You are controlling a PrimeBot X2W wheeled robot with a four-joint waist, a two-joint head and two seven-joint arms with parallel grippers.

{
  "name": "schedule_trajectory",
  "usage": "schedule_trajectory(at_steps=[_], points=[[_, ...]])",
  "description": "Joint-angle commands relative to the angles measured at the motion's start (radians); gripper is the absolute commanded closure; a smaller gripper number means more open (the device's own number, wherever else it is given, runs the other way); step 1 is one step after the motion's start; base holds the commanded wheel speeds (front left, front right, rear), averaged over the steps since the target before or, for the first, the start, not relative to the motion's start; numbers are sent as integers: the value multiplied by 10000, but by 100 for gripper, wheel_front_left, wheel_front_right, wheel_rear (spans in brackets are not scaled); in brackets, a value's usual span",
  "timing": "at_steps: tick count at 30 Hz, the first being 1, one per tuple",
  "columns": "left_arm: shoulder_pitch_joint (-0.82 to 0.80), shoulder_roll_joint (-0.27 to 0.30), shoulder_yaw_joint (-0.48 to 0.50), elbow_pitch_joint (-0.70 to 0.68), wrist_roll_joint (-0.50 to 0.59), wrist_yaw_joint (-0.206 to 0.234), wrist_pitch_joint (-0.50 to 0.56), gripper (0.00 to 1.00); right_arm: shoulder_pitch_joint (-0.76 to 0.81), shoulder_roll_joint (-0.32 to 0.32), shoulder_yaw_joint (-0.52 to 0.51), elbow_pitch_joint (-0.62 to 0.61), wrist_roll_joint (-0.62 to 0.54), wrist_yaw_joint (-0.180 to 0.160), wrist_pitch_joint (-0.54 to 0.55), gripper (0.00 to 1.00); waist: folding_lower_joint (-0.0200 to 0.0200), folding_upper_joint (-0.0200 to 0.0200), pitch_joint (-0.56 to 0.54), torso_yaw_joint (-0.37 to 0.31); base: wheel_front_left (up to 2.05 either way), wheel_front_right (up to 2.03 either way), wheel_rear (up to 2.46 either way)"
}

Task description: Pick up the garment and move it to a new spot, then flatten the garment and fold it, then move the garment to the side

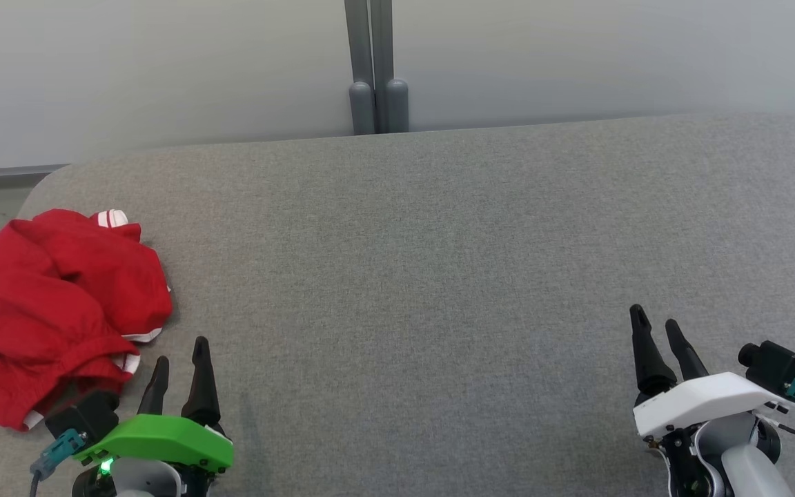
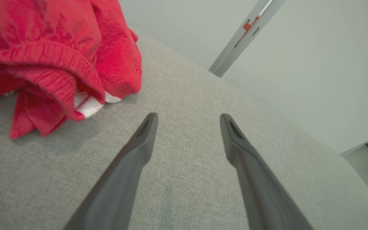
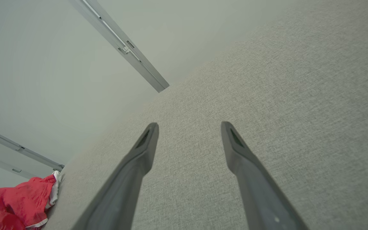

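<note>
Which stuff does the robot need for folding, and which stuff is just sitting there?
For the job: grey table to fold on; red garment, crumpled at its left end; left gripper, open, close beside it; right gripper, open, far off.
Just there: two grey posts behind the table; pale wall.

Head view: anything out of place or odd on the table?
Just the red garment: it lies crumpled in a heap at the left edge of the grey table, white trim showing, and may overhang that edge. Nothing spilled or damaged.
</note>
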Motion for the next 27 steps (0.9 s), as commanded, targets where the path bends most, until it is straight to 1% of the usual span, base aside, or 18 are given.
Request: schedule_trajectory(at_steps=[1, 7, 21, 27], points=[[-317, 86, -49, -52, 407, 69, -98, 0, -211, -32, -31, -142, -383, 24, -118, 0, 0, 0, 1, 3, 0, 0, 0], [-305, 108, -147, -138, 1160, 232, -267, 0, -224, 41, -261, -239, -1210, 25, -283, 0, 0, 0, 21, 15, 0, 0, 0], [-393, 138, -282, -314, 2610, 417, -625, 0, -308, 104, -250, -508, -2894, 26, -636, 0, 0, 0, 70, 35, 0, 0, 0], [-387, 142, -327, -420, 3197, 525, -760, 0, -301, 117, -263, -614, -3435, 27, -780, 0, 0, 0, 71, 53, 0, 0, 0]])
